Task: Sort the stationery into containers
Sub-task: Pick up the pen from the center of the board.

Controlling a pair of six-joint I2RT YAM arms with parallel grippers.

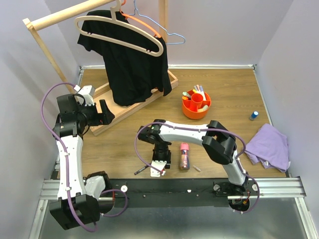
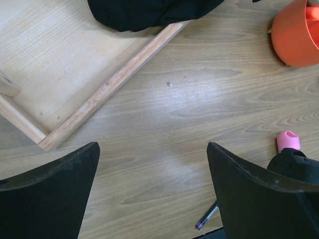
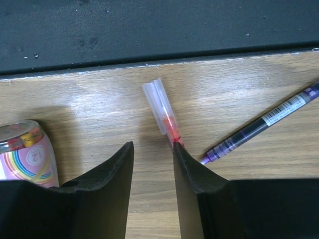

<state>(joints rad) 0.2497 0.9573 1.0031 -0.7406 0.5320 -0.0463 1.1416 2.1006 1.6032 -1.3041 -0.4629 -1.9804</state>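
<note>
Your right gripper (image 3: 152,147) sits low in its wrist view. Its jaws are narrow with bare wood between them. A clear-capped red pen (image 3: 160,109) touches the inner edge of the finger on the frame's right but is not pinched. A purple pen (image 3: 259,127) lies at right, and a rainbow-labelled pink tube (image 3: 25,149) at lower left. Your left gripper (image 2: 152,147) gapes wide, holding nothing. The orange organiser (image 1: 192,113) stands right of centre in the top view.
</note>
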